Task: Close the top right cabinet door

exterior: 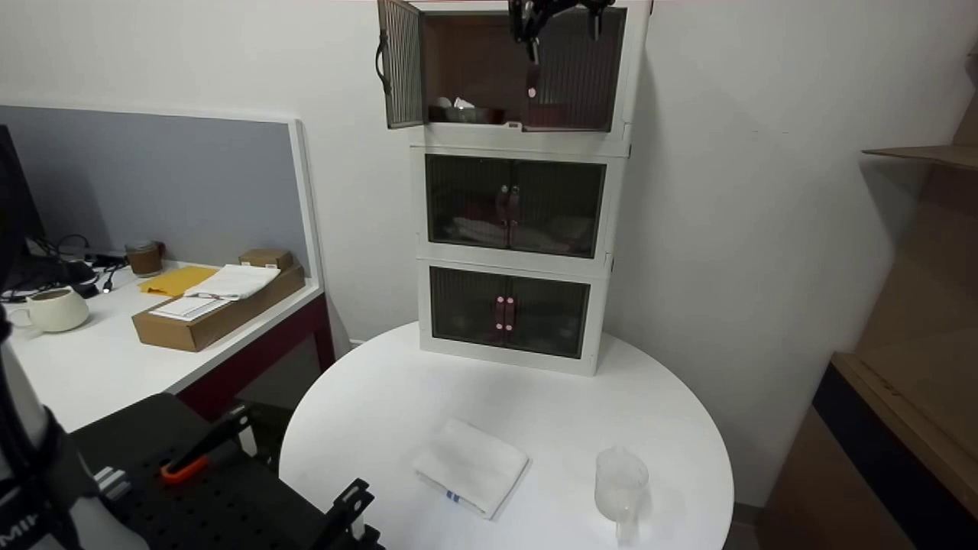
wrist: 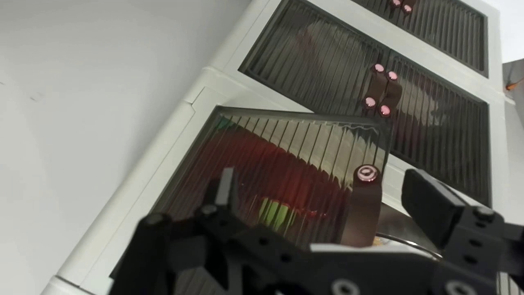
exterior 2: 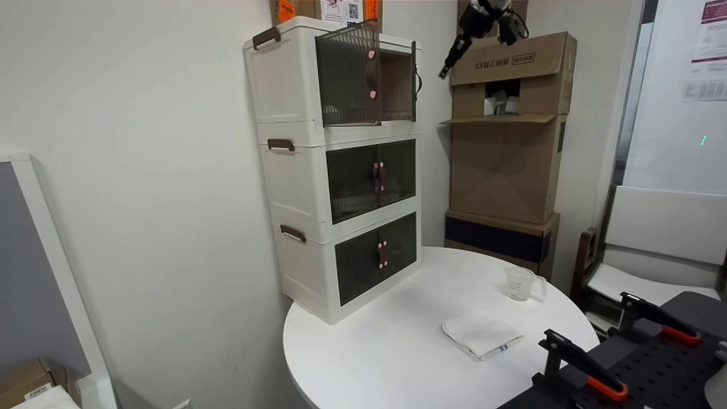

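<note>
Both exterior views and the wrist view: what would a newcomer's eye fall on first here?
Probably the white cabinet on the round table, its top left door swung wide and its top right door partly open. Next, the black hand high in both exterior views, in front of that door, its jaws apart in the wrist view. Lower down, a folded cloth and a clear measuring cup sit on the table.

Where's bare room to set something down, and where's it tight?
Free: on the round table, between the white cabinet and the folded white cloth, and between that cloth and the transparent measuring cup. Crowded: in front of the part-open top right cabinet door, where the gripper hangs, and the desk, with its yellow envelope and long cardboard box.
</note>
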